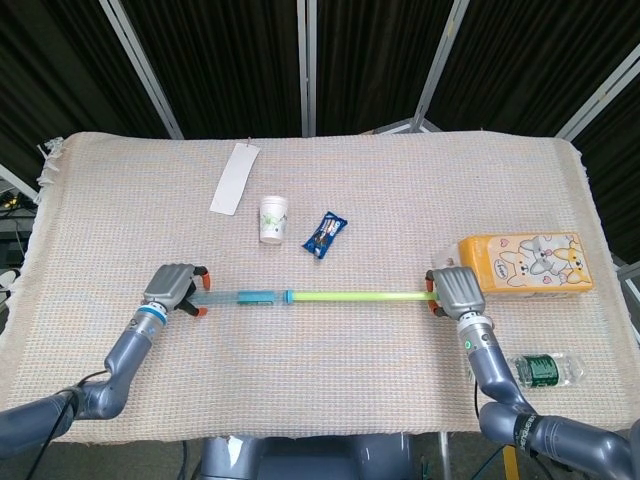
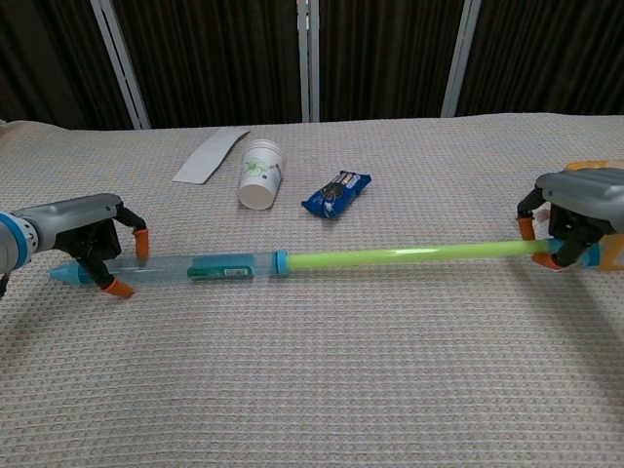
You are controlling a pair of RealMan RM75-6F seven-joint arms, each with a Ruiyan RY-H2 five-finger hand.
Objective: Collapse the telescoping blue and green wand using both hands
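Observation:
The wand lies stretched out across the table's front. Its clear blue tube is on the left and its green rod on the right. My left hand arches over the tube near its left tip. Its orange fingertips stand apart on either side of the tube, wider than the tube. My right hand grips the green rod's far right end, by its blue cap.
Behind the wand stand a paper cup, a blue snack packet and a white paper strip. An orange tissue box sits just behind my right hand. A water bottle lies at the front right edge.

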